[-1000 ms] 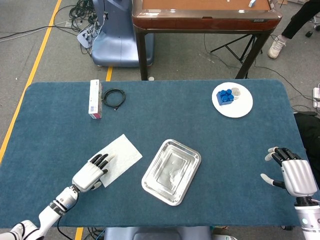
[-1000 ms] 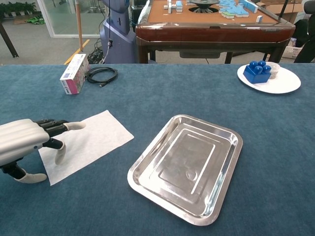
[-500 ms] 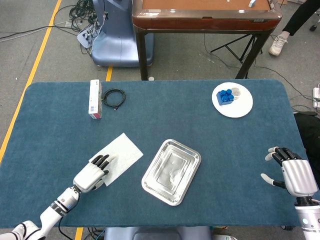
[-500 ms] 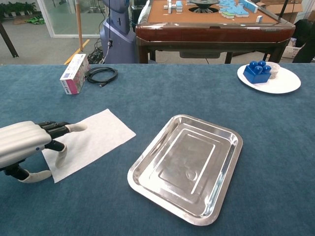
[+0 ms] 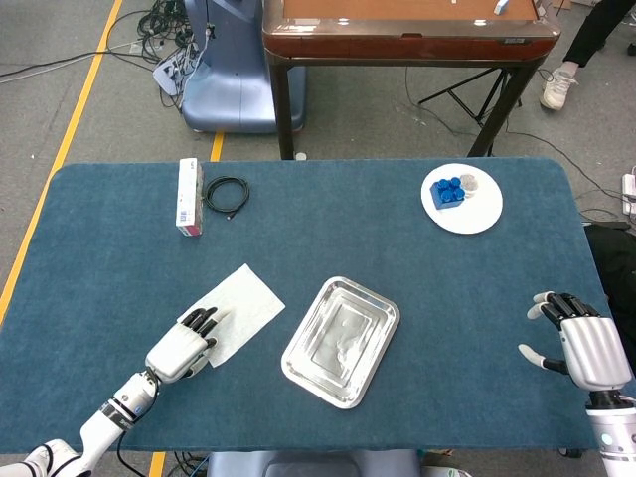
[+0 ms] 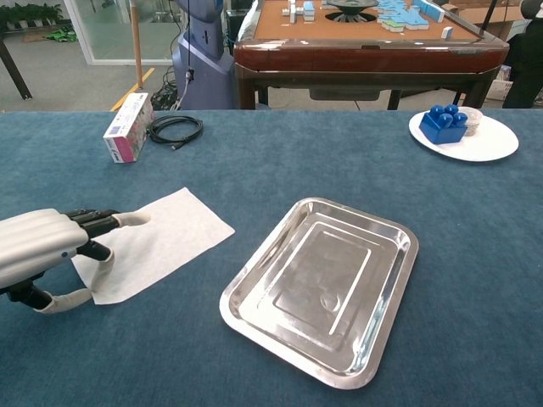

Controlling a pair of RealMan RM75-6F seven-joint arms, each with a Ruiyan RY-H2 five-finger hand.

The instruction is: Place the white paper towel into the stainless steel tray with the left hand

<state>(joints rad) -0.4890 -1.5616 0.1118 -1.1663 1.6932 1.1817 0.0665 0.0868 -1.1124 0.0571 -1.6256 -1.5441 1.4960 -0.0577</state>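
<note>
Lying flat on the blue-covered counter [image 5: 328,229], the white paper towel [image 5: 240,303] is a thin, oblong sheet turned like a diamond, its near corner under the left hand [image 5: 183,348]. It sits in the lower left of the head view, just left of the stainless steel tray [image 5: 341,340] and apart from it. The tray is a shallow rectangle with rounded corners and a rolled rim, set at a slant and shiny inside.

From the chest view, the left hand [image 6: 47,246] shows at the left edge with its pale-tipped fingers [image 6: 95,222] stretched forward over the towel [image 6: 161,242] and its thumb curved down against the sheet's near edge. Whether the sheet is actually pinched cannot be told; it lies flat. The tray [image 6: 254,284] fills the middle of this view.

Only the head view shows the right hand [image 5: 581,343], at the lower right near the counter's edge, fingers apart and holding nothing.

At the upper right, a white plate [image 5: 475,214] carries a blue toy block [image 5: 447,191]; the chest view shows it at its upper right [image 6: 443,123]. At the upper left lie a small pink-and-white box [image 5: 189,197] and a coiled black cable [image 5: 227,195] just beside it.
</note>
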